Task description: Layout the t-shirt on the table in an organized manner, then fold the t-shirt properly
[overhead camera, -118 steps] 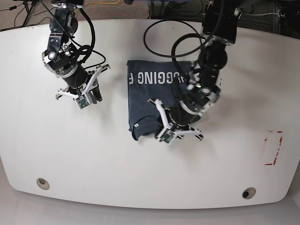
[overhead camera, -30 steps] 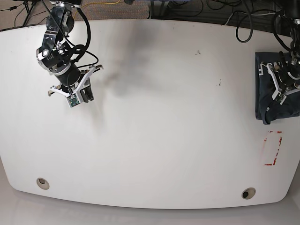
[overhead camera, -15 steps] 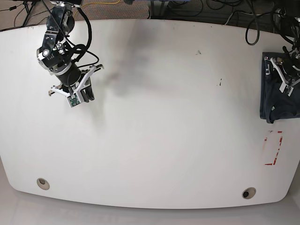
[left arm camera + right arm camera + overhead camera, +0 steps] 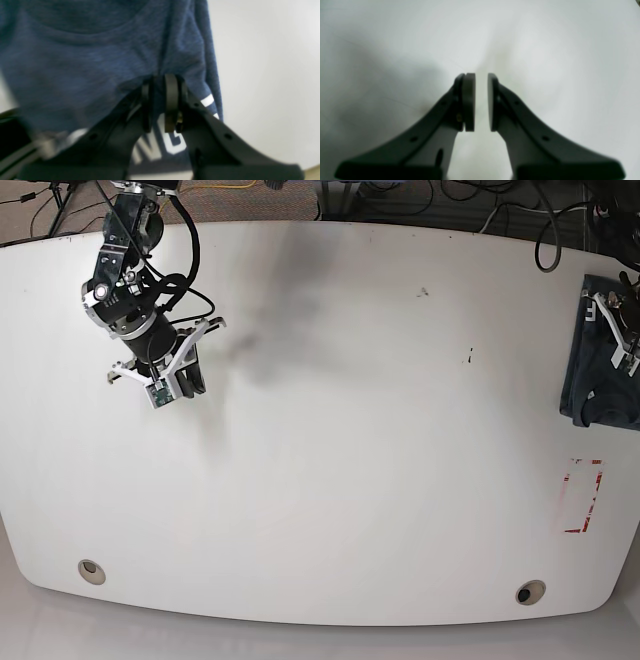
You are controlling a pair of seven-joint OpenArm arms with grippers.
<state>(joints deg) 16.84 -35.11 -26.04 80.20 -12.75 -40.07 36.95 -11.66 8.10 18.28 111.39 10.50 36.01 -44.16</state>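
The folded dark navy t-shirt lies at the far right edge of the white table, partly cut off by the frame. In the left wrist view the t-shirt shows white lettering, and my left gripper is shut and empty above its fabric. In the base view the left gripper sits over the shirt's right part. My right gripper hovers over bare table at the far left. In the right wrist view the right gripper is empty, with its fingers a narrow gap apart.
Two round metal grommet holes sit near the front edge, one at the left and one at the right. A red-and-white marking lies just in front of the shirt. Cables hang past the table's back edge.
The folded t-shirt has moved from the table's middle to its far right edge and my left gripper has moved rightward above it. The right arm has barely moved.
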